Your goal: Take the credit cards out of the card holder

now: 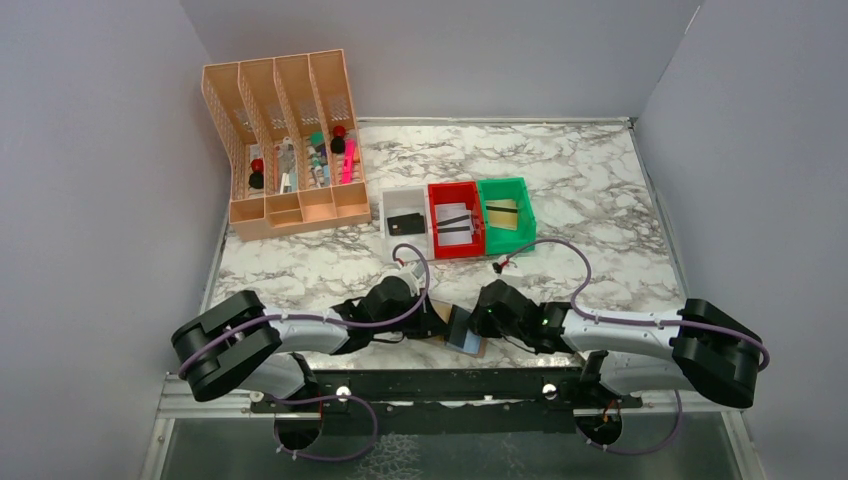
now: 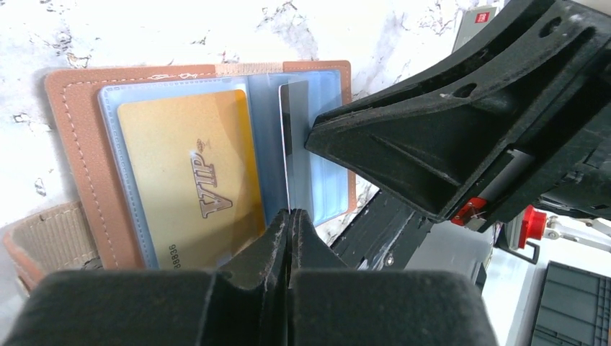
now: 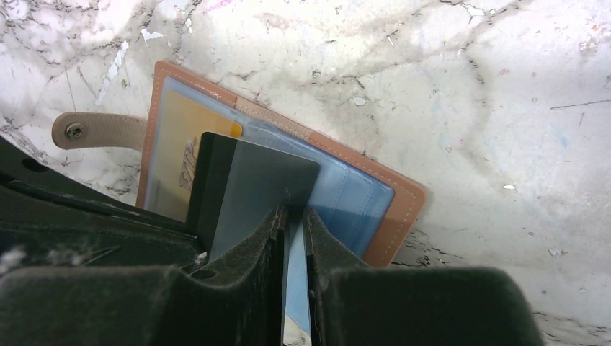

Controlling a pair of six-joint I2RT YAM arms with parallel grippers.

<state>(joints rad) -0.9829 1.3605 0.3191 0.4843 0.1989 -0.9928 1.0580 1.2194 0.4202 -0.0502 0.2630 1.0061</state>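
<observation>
Above the open card holder (image 2: 72, 144), a dark card (image 3: 245, 187) stands on edge, left jaws fully closed on one end, right jaws pinching another, gold card (image 2: 180, 173) sleeved inside.

The tabletop (image 1: 600, 200) is white marble-look with grey veining, closed in by plain pale walls at the left, the far side and the right. In its far left corner stands a peach plastic file organizer (image 1: 290, 215), set at a slight angle, with four upright slots. Just to its right, three small open bins sit in a row, touching side by side: a white bin (image 1: 388, 212), a red bin (image 1: 432, 190) and a green bin (image 1: 482, 186). At the near edge, apart from the bins, the brown card holder (image 3: 407, 205) lies open, its pale blue inner faces up. Its tan snap strap (image 3: 94, 130) rests flat on the marble beside it.
</observation>
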